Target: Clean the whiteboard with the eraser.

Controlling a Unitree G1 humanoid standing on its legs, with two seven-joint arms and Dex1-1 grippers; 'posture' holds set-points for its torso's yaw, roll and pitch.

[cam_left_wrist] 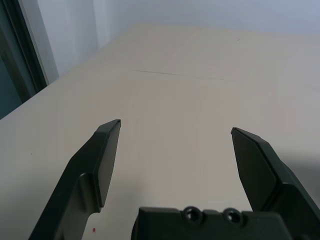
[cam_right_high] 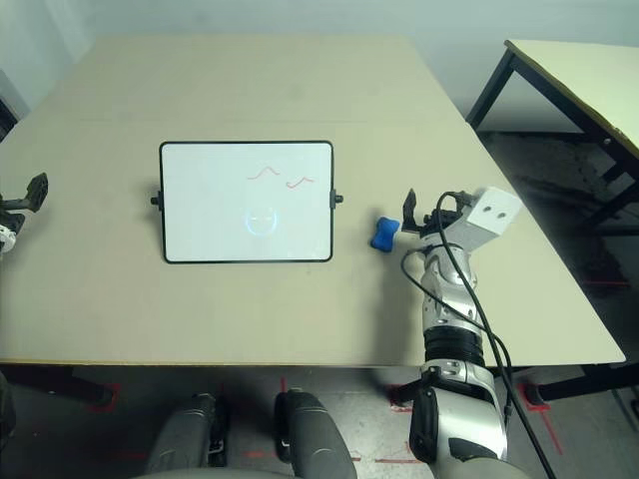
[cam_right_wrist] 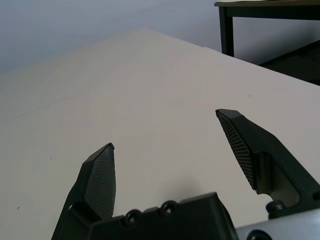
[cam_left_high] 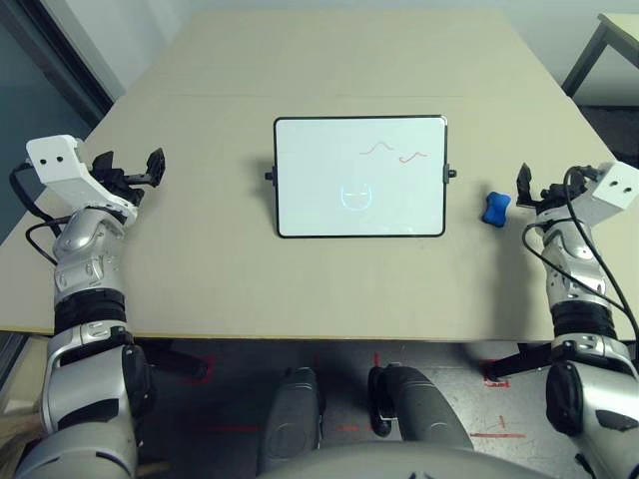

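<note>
Standing at the middle of the beige bench (cam_left_high: 200,279), the black-framed white rectangular whiteboard (cam_left_high: 360,177) carries faint cyan and red doodles, not yet wiped. The small bright-blue lumpy eraser (cam_left_high: 495,208) sits just beside its right edge, near the right gripper (cam_left_high: 544,186), whose jaws are spread and empty, likely for a pickup. The left gripper (cam_left_high: 130,170), jaws also spread, waits well apart.

You see a beige table (cam_left_high: 300,289); a second table (cam_right_high: 589,75) stands upper right, red tape marks (cam_left_high: 499,431) on the grey floor.
</note>
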